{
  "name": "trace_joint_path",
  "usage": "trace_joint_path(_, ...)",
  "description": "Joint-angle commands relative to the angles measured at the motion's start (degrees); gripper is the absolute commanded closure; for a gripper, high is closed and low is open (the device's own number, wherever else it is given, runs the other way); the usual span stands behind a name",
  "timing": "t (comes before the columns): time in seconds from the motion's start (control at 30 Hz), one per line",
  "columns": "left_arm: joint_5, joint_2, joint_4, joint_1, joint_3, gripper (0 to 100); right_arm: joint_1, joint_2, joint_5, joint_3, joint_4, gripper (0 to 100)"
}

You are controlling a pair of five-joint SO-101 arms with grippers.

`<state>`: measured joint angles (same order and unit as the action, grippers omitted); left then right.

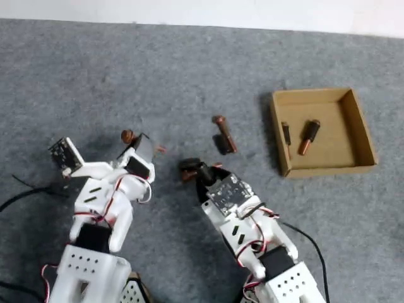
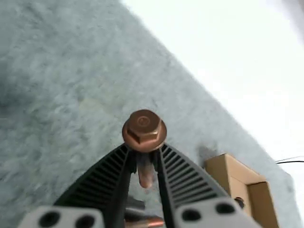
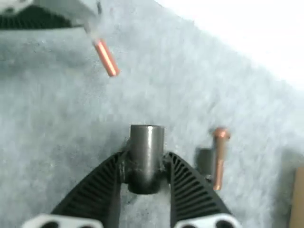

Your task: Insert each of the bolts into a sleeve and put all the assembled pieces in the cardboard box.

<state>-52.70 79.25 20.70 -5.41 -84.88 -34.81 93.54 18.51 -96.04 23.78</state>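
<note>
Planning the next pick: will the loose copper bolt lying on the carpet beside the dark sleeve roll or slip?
Likely stiff and heavy for its size: the bolt looks solid metal. Its round shank could roll if nudged, though the wider head and fuzzy carpet should curb that. Smooth shank may slip.

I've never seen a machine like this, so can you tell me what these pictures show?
These are two robot arms, the left arm and the right arm, each ending in a pincer. One picture looks down from above; the other two come from cameras on the arms' wrists. The left pincer holds a copper bolt. The right pincer holds a dark sleeve, a short tube. On the grey carpet lie a second bolt and a second sleeve. The cardboard box has two finished pieces inside.
</note>
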Motion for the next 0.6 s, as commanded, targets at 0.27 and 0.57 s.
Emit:
trace_joint_path(0.27, 0.70, 24.57, 2.73, -8.92, -6.11, 100, 0.31, 7.34, -0.35, -6.55, 5.93, 99.4)
trace_joint_path(0.57, 4.84, 23.78, 2.90, -15.96, -6.11, 100, 0.31, 7.52, -0.26, -6.55, 5.93, 99.4)
